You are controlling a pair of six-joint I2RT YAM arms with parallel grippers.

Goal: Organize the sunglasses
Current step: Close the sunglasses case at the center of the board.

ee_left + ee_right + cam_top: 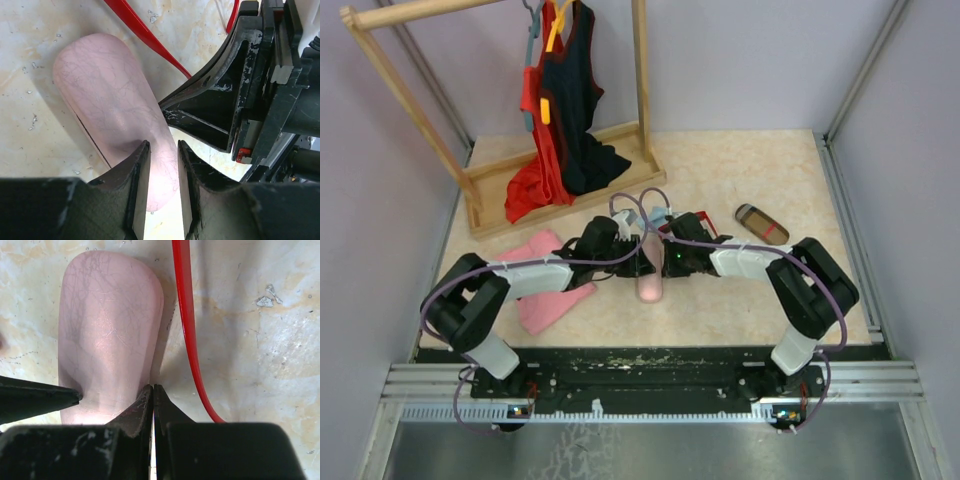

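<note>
- Left pincer fills the bottom of its own wrist view, its two black fingers standing a little apart over the near end of the pink case. Pink shows in the gap between them, but I cannot tell whether they clamp the case or only rest on it.
- Right pincer is fully closed with nothing between its fingers. Its joined tips touch the long edge of the pink case, a bit further along it than the left fingers.
- In the right wrist view, one left fingertip touches the opposite side of the case, so the case sits between the two pincers.
- The pink case lies flat on the pale marbled surface, with a dark seam line along one side.
- The red sunglasses show in the wrist views only as a thin red temple arm. It lies on the surface just beside the case on the right pincer's side, not touching the case; neither pincer holds it.
- From above, both arms meet over the case near the middle of the surface.
- A brown striped case lies well apart to the right.
- A pink cloth lies left of the pincers, partly under the left arm.
- A wooden rack stands at the far left, hung with red and black garments.
</note>
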